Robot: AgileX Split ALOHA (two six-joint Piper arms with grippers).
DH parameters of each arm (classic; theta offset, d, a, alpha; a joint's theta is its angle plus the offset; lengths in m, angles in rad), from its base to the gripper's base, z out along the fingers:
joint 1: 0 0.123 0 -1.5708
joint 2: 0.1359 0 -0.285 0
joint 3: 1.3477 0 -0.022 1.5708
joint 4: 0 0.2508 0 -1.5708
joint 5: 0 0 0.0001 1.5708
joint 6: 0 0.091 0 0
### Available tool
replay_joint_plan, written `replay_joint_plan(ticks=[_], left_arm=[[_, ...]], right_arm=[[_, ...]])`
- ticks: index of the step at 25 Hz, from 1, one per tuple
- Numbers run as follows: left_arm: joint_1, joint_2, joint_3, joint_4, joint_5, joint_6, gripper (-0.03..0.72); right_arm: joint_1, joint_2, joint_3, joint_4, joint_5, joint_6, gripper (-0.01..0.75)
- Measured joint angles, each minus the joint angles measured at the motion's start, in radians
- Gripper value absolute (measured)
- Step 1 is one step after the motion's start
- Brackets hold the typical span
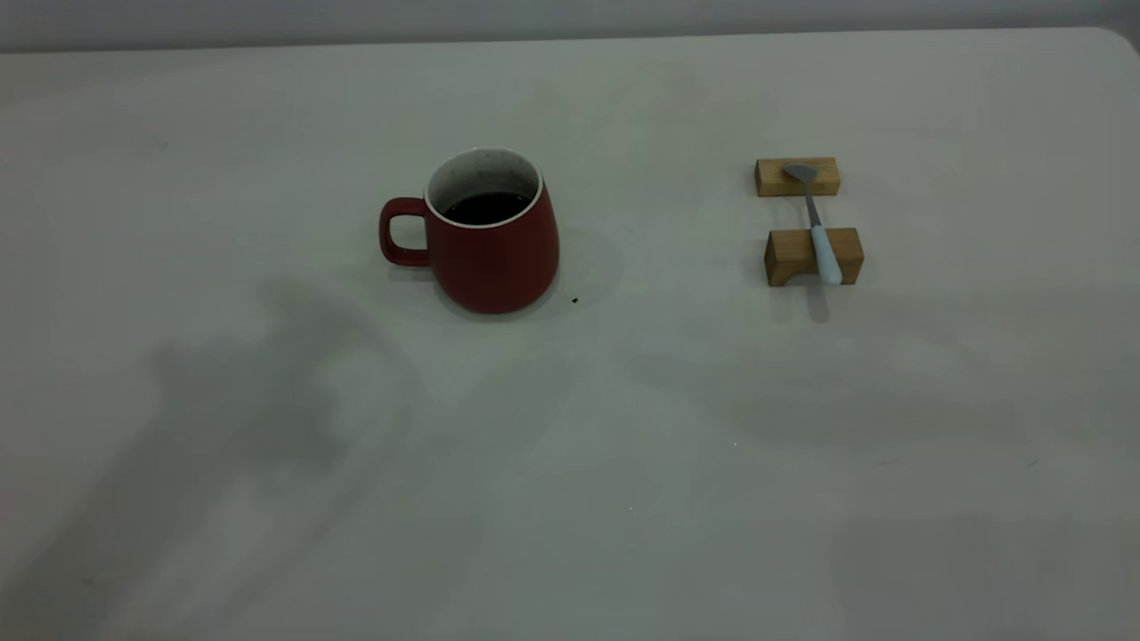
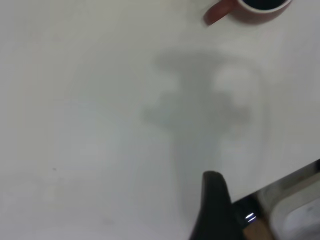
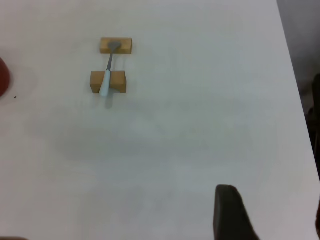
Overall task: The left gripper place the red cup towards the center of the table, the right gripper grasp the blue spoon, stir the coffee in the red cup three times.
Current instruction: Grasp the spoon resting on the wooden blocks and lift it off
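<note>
The red cup [image 1: 485,240] stands upright a little left of the table's [image 1: 623,427] middle. Its handle points left and dark coffee [image 1: 485,208] lies flat inside. In the left wrist view only its handle and rim [image 2: 235,7] show at the picture's edge, far from my left gripper [image 2: 215,210]. The blue spoon [image 1: 820,233] lies across two wooden blocks, bowl on the far block and pale blue handle over the near one. The right wrist view shows the spoon [image 3: 107,75] far from my right gripper [image 3: 227,215]. Neither gripper appears in the exterior view.
The far wooden block [image 1: 797,176] and the near notched block [image 1: 814,256] sit right of the cup. A tiny dark speck [image 1: 574,300] lies by the cup's base. The table's right edge [image 3: 295,85] runs close to the right gripper.
</note>
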Motion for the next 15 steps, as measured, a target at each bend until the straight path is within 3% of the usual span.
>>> replay_joint_plan(ticks=[6, 11, 15], left_arm=[[0.012, -0.352, 0.270, -0.042, 0.000, -0.084, 0.594], [0.163, -0.715, 0.537, -0.057, 0.000, -0.087, 0.594], [0.268, -1.002, 0.663, -0.058, 0.000, -0.096, 0.594]], right_arm=[[0.000, 0.000, 0.000, 0.000, 0.000, 0.000, 0.441], [0.000, 0.000, 0.000, 0.000, 0.000, -0.001, 0.441], [0.000, 0.000, 0.000, 0.000, 0.000, -0.001, 0.441]])
